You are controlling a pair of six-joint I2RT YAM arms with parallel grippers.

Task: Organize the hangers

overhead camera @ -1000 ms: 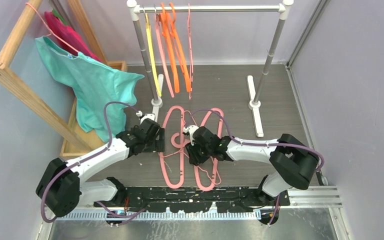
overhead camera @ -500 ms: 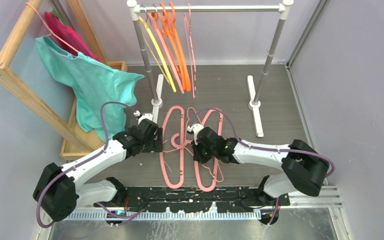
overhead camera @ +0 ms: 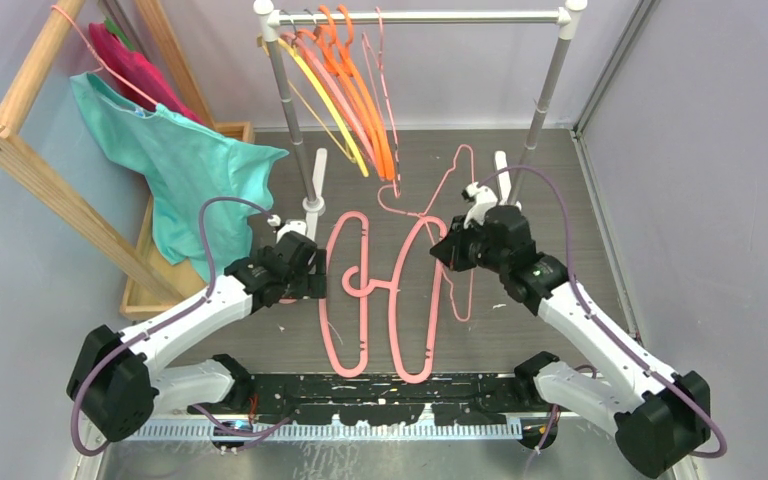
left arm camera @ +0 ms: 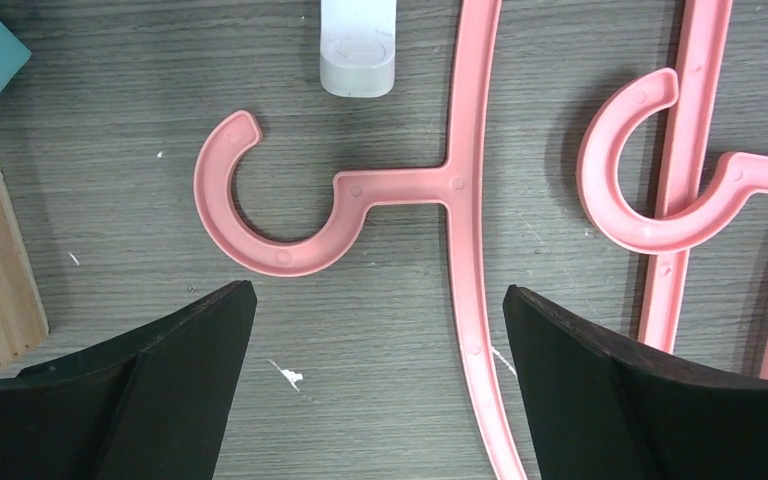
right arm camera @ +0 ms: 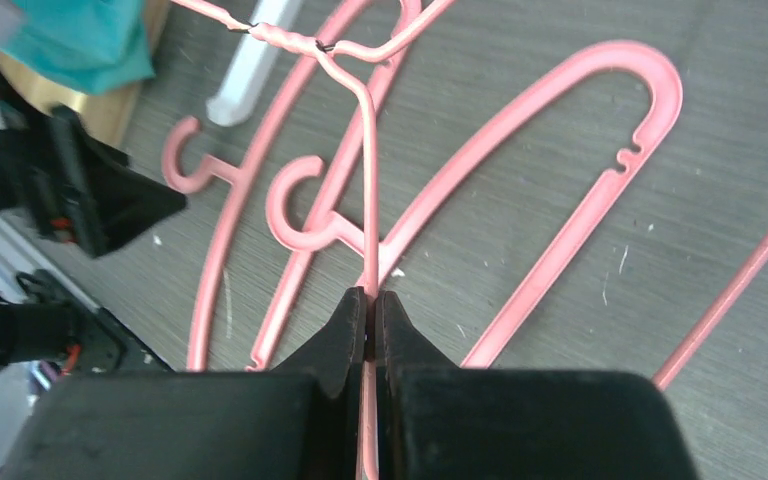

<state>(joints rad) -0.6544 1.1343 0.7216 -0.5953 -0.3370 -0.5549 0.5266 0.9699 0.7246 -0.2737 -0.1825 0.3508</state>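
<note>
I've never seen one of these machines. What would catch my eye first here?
The right tool is pinched shut on a thin pink wire hanger, holding it up above the table. Beneath it, two thick pink plastic hangers lie flat in the middle, with the open left tool hovering over one hook. At the back, yellow, pink and orange hangers hang slanted on a metal rail.

High rear overview, two close downward wrist views, sharing pink hangers (overhead camera: 360, 288)
</note>
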